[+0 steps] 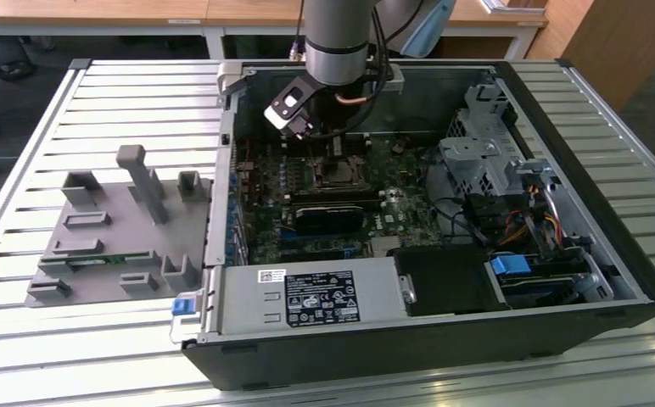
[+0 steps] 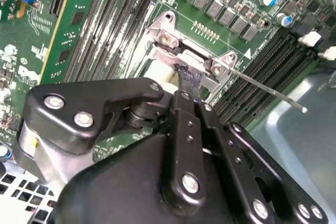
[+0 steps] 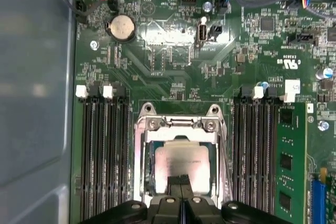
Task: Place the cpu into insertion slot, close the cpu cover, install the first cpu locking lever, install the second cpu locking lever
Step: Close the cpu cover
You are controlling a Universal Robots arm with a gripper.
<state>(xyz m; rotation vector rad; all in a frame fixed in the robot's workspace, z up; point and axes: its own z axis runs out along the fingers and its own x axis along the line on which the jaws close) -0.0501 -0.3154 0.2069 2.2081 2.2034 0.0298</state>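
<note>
The insertion slot (image 1: 337, 174) sits mid-motherboard inside the open computer case. In the first wrist view the cpu (image 3: 181, 158) lies in it, tan-silver face up. The silvery cpu cover (image 3: 181, 124) lies down around the chip, which shows through its square window. My gripper (image 3: 181, 179) is shut, its dark tips pointing down at the chip's face inside that window; whether they touch is unclear. In the second wrist view the gripper (image 2: 186, 80) meets the cover's (image 2: 170, 38) hinge end. A thin locking lever (image 2: 273, 92) sticks out sideways over the memory slots. The arm hangs over the slot, gripper (image 1: 330, 142) low.
Memory slots (image 3: 102, 150) flank the socket on both sides. A grey power-supply box (image 1: 305, 298) fills the case's near edge. A drive cage (image 1: 480, 165) and cables stand at the exterior view's right. A grey fixture plate (image 1: 113, 237) lies on the slatted table (image 1: 79, 356).
</note>
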